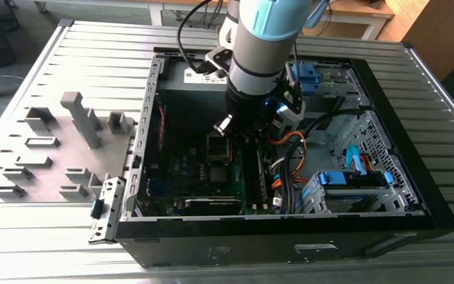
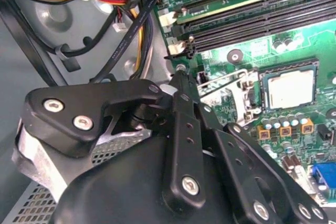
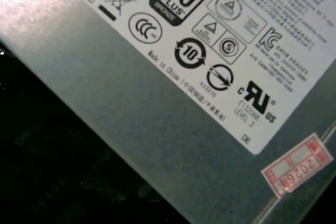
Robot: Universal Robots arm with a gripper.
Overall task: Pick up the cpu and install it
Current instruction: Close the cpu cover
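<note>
The cpu (image 2: 287,88), a small tan-grey square chip, lies flat in its socket on the green motherboard (image 2: 294,45) in the second wrist view. The socket's metal retention frame (image 2: 226,83) stands lifted beside it. My gripper (image 2: 179,73) hangs just next to that frame, its black fingers drawn together to a point and holding nothing. In the exterior view the gripper (image 1: 229,131) reaches down into the open computer case (image 1: 385,201), above the far edge of the board.
The grey power-supply box (image 3: 157,129) is close in the first wrist view. Black memory slots (image 2: 262,19) run beside the socket. Orange and black cables (image 1: 290,145) and a blue drive bay (image 1: 353,177) crowd the exterior view's right. Grey fixtures (image 1: 81,118) stand outside the case on the left.
</note>
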